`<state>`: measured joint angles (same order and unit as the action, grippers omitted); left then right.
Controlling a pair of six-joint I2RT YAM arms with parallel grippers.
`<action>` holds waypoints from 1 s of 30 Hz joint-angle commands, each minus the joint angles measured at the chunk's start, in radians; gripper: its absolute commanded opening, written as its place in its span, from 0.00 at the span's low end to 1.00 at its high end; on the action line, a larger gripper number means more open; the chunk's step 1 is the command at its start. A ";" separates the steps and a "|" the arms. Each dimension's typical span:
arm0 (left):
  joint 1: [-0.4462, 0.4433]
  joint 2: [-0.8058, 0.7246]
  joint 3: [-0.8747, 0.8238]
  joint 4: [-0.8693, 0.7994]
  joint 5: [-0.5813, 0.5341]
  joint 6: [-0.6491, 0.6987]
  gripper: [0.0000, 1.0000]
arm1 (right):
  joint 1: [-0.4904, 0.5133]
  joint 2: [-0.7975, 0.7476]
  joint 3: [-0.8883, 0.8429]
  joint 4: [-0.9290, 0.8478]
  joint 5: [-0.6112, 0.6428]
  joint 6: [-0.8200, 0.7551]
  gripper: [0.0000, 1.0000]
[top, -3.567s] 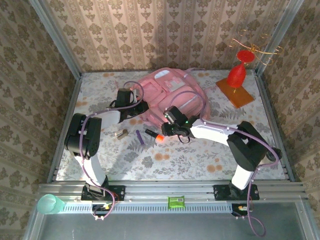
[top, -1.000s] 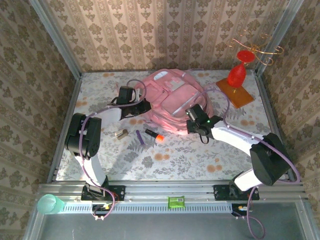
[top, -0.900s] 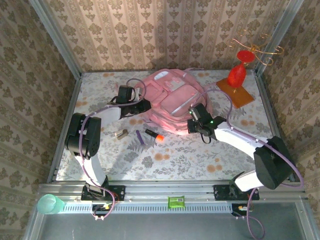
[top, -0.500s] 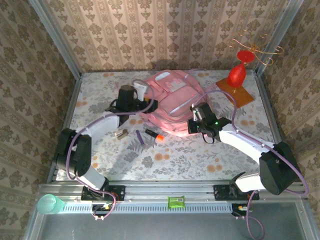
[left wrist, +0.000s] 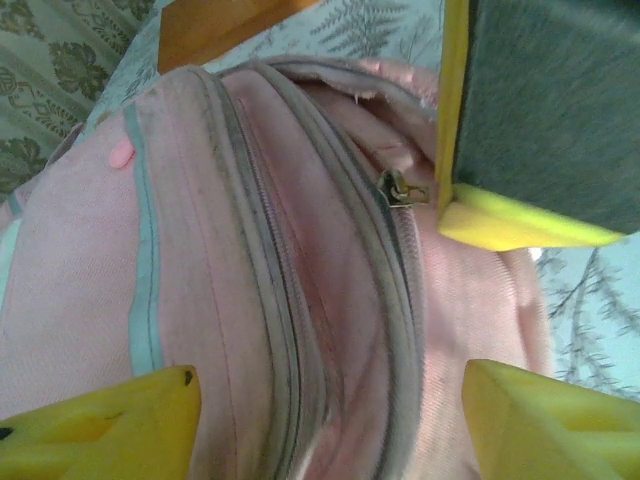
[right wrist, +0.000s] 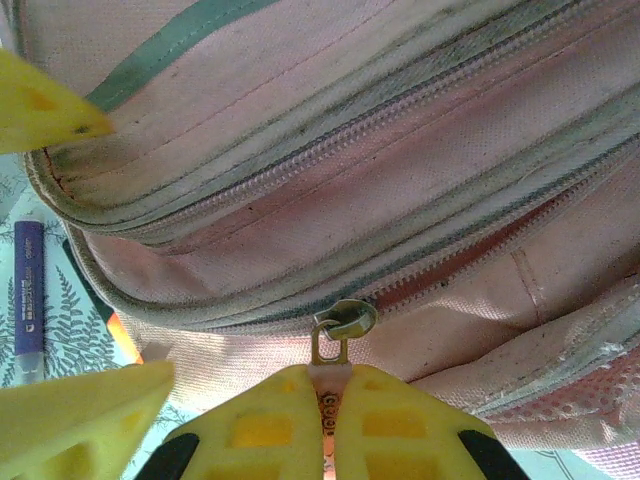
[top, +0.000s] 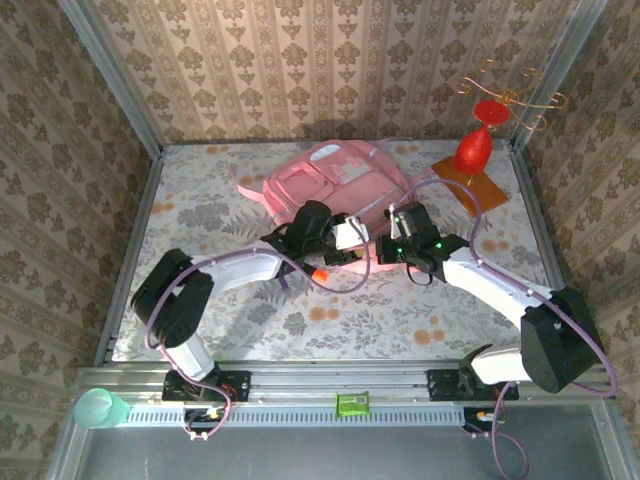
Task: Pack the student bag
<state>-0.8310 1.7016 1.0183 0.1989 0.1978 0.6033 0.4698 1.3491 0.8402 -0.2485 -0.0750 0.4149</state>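
Top view: a pink backpack (top: 335, 180) is seen lying flat on the flowered table (top: 220, 320), in the far half, approx. 12 o'clock from table centre, pockets up. Both arms are reached in to its near edge, the L one at the bag's 6 o'clock, the R one at approx. 5 o'clock, close beside each other.

R wrist view: the R gripper (right wrist: 325, 385) is pressed together, w/ the small tab of a brass zip pull (right wrist: 335, 325) pinched btwn its yellow fingers (right wrist: 270, 420). The pull sits on the lowest zip line of the bag.

L wrist view: the L gripper (left wrist: 330, 375) is spread wide, fingers (left wrist: 110, 420) at 7 and 5 o'clock of the view, w/ the bag's zipped edge seen btwn them. Contact w/ the fabric can't be told. The same zip pull is seen at 1 o'clock, just beside an R finger.

An orange-capped marker (top: 319, 272) is laid on the table at the bag's 7 o'clock, partly under the L arm. A purple pen (right wrist: 28, 290) is laid near it. A red ornament (top: 472, 150) is stood on a wooden board (top: 478, 190) at the bag's 3 o'clock.
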 commanded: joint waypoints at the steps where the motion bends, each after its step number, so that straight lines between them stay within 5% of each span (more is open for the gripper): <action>1: -0.018 0.039 0.059 -0.050 -0.083 0.146 0.67 | 0.000 -0.035 -0.009 0.046 -0.044 0.019 0.00; 7: -0.032 0.119 0.103 -0.064 -0.182 0.206 0.54 | -0.006 -0.054 -0.039 0.061 -0.038 0.019 0.00; 16: -0.025 0.090 0.058 -0.036 -0.167 0.222 0.02 | -0.040 -0.040 -0.041 -0.050 0.172 0.004 0.00; 22: -0.002 0.035 0.010 -0.010 -0.094 0.185 0.00 | -0.062 -0.021 -0.029 -0.086 0.267 -0.010 0.00; 30: 0.037 -0.026 -0.042 0.026 0.027 0.127 0.00 | -0.110 -0.018 -0.030 -0.046 0.181 -0.054 0.00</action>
<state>-0.8261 1.7279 0.9936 0.2096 0.1913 0.7689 0.3916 1.3251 0.7956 -0.2390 0.0700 0.3912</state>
